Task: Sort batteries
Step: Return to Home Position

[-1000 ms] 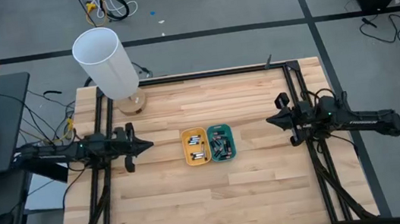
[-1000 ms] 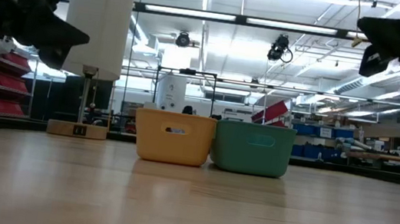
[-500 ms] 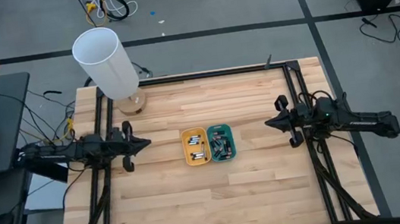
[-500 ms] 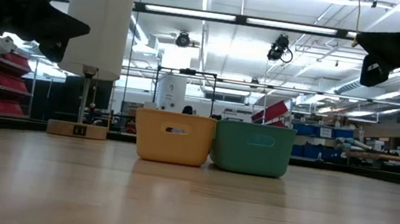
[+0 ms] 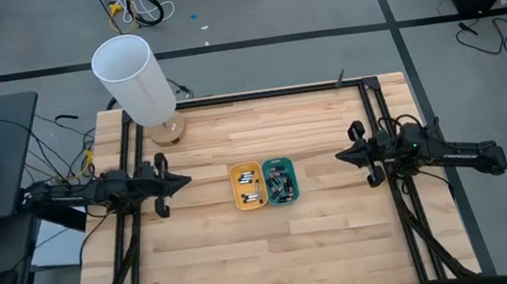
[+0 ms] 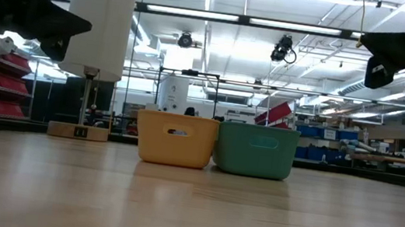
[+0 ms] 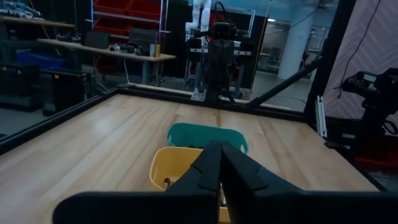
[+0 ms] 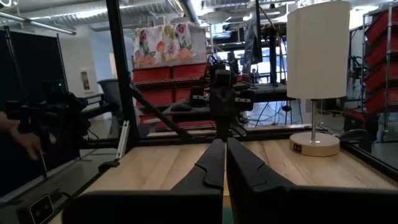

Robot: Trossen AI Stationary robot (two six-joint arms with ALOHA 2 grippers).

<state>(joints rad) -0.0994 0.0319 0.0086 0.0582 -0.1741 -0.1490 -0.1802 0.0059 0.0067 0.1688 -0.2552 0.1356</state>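
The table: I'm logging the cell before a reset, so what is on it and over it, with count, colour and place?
table: one, light wood, inside a dark frame.
lamp: one, white shade on a wooden base, at the table's top-left corner in the high view.
yellow tray: one, mid-table.
teal tray: one, beside the yellow tray, toward the right arm.
batteries: several, too small to count; silvery in the yellow tray, mostly dark in the teal tray.
left end effector: one, dark, shut, raised over the table's left side.
right end effector: one, dark, shut, raised over the right side.
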